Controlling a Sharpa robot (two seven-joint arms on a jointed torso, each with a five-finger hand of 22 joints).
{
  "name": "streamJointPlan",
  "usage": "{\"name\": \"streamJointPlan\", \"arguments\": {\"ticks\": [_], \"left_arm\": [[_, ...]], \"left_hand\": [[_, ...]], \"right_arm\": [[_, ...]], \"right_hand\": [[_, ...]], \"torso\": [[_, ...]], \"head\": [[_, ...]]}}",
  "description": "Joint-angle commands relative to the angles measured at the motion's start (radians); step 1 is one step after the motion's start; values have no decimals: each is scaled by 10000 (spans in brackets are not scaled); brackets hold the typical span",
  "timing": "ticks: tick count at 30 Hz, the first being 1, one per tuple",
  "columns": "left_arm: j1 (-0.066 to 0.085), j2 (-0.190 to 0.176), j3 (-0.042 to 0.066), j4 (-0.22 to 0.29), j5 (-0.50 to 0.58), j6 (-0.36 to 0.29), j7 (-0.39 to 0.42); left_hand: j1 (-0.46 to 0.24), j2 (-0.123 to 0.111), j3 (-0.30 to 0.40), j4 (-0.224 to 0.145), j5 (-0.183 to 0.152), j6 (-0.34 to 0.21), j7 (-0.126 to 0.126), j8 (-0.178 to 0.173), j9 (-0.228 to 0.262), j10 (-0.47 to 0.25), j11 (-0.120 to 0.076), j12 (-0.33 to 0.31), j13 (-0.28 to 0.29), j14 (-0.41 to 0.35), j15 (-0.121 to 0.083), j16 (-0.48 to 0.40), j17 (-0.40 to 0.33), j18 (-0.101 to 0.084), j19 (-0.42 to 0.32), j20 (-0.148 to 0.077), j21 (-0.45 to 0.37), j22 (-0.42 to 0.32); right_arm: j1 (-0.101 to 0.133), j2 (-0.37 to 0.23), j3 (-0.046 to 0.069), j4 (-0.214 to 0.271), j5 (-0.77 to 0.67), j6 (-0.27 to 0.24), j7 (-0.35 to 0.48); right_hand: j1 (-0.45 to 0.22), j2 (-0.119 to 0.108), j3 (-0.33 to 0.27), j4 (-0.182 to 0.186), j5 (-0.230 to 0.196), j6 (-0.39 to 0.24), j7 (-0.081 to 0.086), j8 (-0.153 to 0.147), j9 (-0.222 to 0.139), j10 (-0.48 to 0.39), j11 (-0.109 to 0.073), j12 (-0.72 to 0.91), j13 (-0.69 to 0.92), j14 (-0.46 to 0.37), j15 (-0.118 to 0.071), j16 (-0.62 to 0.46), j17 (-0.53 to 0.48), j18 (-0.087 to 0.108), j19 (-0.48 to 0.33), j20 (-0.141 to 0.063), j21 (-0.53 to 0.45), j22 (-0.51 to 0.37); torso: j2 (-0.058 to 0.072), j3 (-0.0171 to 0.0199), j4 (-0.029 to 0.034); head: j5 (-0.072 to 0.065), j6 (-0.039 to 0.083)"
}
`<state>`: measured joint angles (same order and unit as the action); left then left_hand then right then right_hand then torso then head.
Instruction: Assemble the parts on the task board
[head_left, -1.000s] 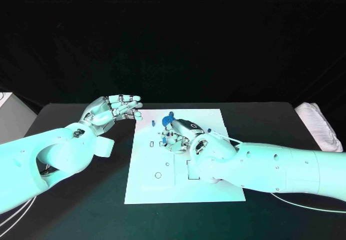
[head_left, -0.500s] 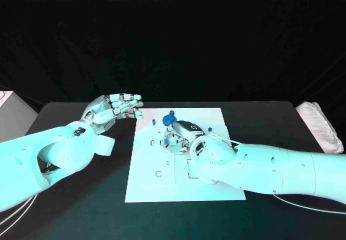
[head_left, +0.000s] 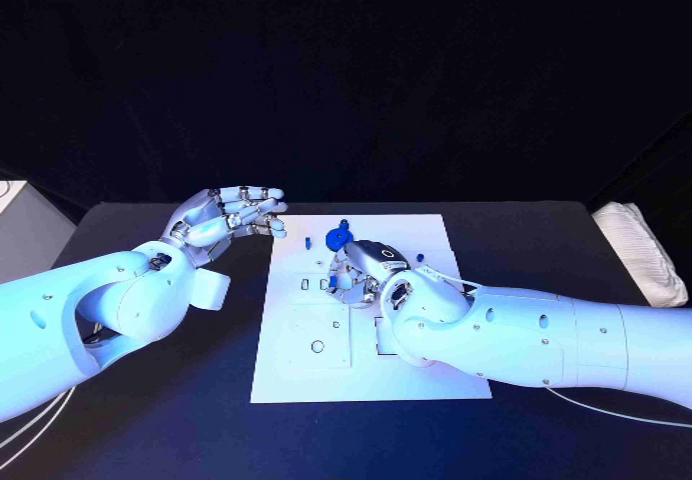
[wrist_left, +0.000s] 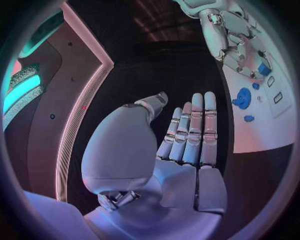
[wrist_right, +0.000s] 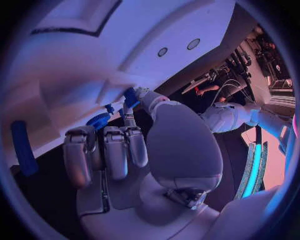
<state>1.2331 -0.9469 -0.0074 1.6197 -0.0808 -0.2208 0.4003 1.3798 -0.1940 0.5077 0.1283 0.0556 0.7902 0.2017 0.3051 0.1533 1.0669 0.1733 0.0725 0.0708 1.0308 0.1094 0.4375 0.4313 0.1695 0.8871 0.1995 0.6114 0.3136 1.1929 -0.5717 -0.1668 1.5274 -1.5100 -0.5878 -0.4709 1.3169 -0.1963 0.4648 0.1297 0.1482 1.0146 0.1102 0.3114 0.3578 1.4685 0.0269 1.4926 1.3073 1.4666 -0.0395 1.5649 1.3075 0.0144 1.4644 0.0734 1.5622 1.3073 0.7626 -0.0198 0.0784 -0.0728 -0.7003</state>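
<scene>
We hold our right hand low over the middle of the white rectangular task board, fingers curled downward; in the right wrist view a small blue part sits pinched between the thumb and a fingertip, close against the board. Just beyond that hand, at twelve o'clock from it, a round blue wheel-shaped part rests on the board near its far edge, and a tiny blue piece lies at the hand's two o'clock. A long blue bar shows at the rim of the right wrist view. Our left hand hovers at nine o'clock of the board's far corner, above the black surface, palm sideways, fingers loosely extended and side by side, gripping nothing. At three o'clock beyond the surface's edge lies a pale padded bundle.
</scene>
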Motion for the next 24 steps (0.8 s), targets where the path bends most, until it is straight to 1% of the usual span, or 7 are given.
{"name": "streamJointPlan", "arguments": {"ticks": [1,8,11,17,18,24], "left_arm": [[9,8,4,9,-49,195,9],[9,-3,4,9,-53,208,-18],[8,-5,4,10,-60,213,-26],[8,2,4,-7,-77,220,-39],[8,1,4,-10,-77,221,-41],[8,-4,4,-17,-80,228,-52]], "left_hand": [[-86,20,-1,-54,-34,-28,369,-66,12,-4,-18,-16,11,-30,-23,64,16,88,-52,10,35,16],[-86,20,-1,-54,-34,-28,369,-66,12,-4,-18,-16,11,-30,-23,64,16,88,-52,10,35,16],[-86,20,-1,-54,-34,-28,369,-66,12,-4,-18,-16,11,-30,-23,64,16,88,-52,10,35,16],[-86,20,-1,-54,-34,-28,369,-66,12,-4,-18,-16,11,-30,-23,64,16,88,-52,10,35,16],[-86,20,-1,-54,-34,-28,369,-66,12,-4,-18,-16,11,-30,-23,64,16,88,-52,10,35,16],[-86,20,-1,-54,-34,-28,369,-66,12,-4,-18,-16,11,-30,-23,64,16,88,-52,10,35,16]], "right_arm": [[-39,21,-16,-36,-161,96,-60],[-48,33,-17,-46,-175,131,-23],[-49,37,-17,-54,-156,176,20],[-51,62,-21,-89,-58,202,167],[-51,65,-21,-93,-49,199,183],[-51,74,-26,-103,-14,132,264]], "right_hand": [[-104,-39,-25,42,-42,11,-19,-6,-2,392,30,-63,1946,1042,21,59,2633,-123,1021,-39,10,2578],[-138,-69,-42,60,-67,-21,-8,-17,-12,378,37,-82,1932,1042,27,59,2633,-118,1012,-36,-6,2566],[-162,-107,-58,72,-87,-77,10,-40,-28,351,51,-117,1906,1042,36,59,2633,-115,1005,-30,-18,2557],[-245,-266,-134,135,-119,-452,172,-247,-150,135,187,-388,1703,1028,143,36,2577,-72,917,44,-178,2441],[-261,-316,-171,158,-122,-624,240,-351,-206,44,244,-498,1621,1025,189,30,2563,-61,893,81,-223,2409],[-280,-405,-277,210,-139,-815,327,-476,-288,-110,328,-679,1485,1017,267,16,2531,-38,845,154,-312,2348]], "torso": [[1,-1,-2],[4,-1,0],[1,-7,-2],[1,-5,-8],[0,-5,-10],[2,-4,-5]], "head": [[0,-12],[-6,-26],[-16,-47],[-26,-52],[-21,-58],[-29,-71]]}}
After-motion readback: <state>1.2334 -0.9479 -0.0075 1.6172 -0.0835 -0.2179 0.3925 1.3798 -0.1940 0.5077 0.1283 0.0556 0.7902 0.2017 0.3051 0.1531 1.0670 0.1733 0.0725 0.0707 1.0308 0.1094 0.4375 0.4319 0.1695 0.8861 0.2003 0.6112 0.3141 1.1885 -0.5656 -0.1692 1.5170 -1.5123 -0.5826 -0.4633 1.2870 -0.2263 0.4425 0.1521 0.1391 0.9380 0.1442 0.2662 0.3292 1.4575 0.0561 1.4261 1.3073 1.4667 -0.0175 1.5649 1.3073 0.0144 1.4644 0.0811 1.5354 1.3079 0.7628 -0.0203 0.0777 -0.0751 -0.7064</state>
